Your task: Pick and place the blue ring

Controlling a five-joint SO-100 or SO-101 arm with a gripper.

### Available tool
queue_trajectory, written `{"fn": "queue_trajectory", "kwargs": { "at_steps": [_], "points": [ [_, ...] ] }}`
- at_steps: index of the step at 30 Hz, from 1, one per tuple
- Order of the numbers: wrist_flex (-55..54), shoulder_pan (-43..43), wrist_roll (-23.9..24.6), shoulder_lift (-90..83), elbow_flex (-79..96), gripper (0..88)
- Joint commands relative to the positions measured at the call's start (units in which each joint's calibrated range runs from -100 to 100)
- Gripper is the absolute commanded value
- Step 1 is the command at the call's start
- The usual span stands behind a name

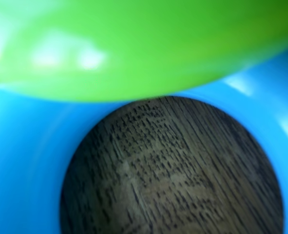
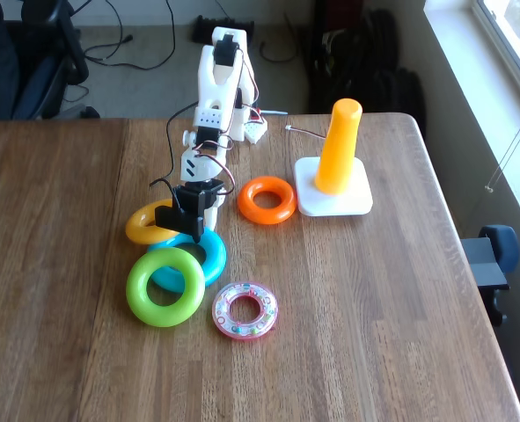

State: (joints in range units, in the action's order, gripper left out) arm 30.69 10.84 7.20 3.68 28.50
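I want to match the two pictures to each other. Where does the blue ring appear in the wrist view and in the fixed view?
Wrist view: the blue ring fills the left, right and lower parts, curving around dark wood seen through its hole.
Fixed view: it lies left of centre on the table, under the gripper, partly covered by the green ring.
Shared landmark: the green ring, which overlaps the blue ring in both views.

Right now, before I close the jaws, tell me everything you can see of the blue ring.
The blue ring is a smooth, glossy cyan plastic donut lying flat on the wooden table. The green ring overlaps its front-left edge, and the yellow ring lies against its far left side. The gripper is down at its far rim. In the wrist view, bare wood shows through its hole.
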Motion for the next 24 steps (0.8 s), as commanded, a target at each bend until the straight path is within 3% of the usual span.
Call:
{"fn": "queue_trajectory", "kwargs": {
  "at_steps": [1,15,24],
  "points": [
    [-0.6,0.8,0.2,-0.2,-1.6,18.6],
    [-0.1,0.7,0.2,-1.3,3.7,18.5],
    [12.1,0.8,0.2,-1.3,3.6,18.5]
  ]
}}
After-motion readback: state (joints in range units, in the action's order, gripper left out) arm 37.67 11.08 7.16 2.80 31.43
